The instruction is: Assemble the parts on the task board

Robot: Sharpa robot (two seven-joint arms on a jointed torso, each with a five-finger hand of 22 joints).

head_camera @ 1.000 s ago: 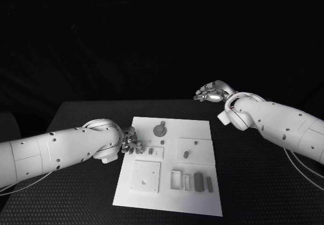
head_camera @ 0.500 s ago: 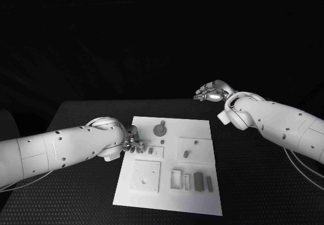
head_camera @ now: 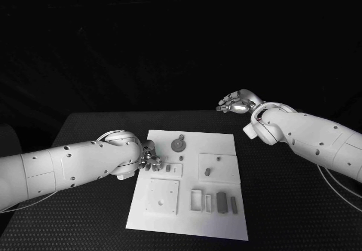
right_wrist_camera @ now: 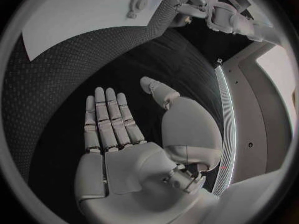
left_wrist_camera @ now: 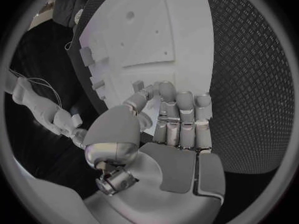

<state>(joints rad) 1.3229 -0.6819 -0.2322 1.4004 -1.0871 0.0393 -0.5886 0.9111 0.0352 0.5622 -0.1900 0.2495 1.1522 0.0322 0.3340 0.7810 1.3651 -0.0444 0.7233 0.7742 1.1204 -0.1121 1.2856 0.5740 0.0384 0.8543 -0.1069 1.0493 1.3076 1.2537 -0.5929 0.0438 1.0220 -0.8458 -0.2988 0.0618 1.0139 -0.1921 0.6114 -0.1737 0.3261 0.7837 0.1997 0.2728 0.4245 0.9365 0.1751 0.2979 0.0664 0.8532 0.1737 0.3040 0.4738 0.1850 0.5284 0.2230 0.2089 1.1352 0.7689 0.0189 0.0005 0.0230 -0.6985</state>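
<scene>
The task board point(head_camera: 189, 178) lies flat in the middle of the black surface point(head_camera: 294, 198), its long side running away from the robot. On it sit several small grey parts: a round gear-like part point(head_camera: 178, 145) near the far end, a small oblong part point(head_camera: 207, 171) in a square recess toward the right hand's side, and two upright blocks point(head_camera: 222, 202) in the near corner, next to narrow slots. A raised square plate point(head_camera: 163, 196) occupies the near part of the board on the left hand's side.

The left hand point(head_camera: 149, 160) hangs at the board's left edge, just beside a small rectangular recess point(head_camera: 173, 169). In the left wrist view its fingers point(left_wrist_camera: 181, 117) are bent side by side over the board with the thumb tip close to the index fingertip, pinching a small part; whether the fingertips touch the board cannot be told.

The right hand point(head_camera: 237, 102) is raised well beyond the board's far right corner, above the surface. In the right wrist view its fingers point(right_wrist_camera: 109, 119) are stretched flat and together, the thumb out to the side, released and empty.
</scene>
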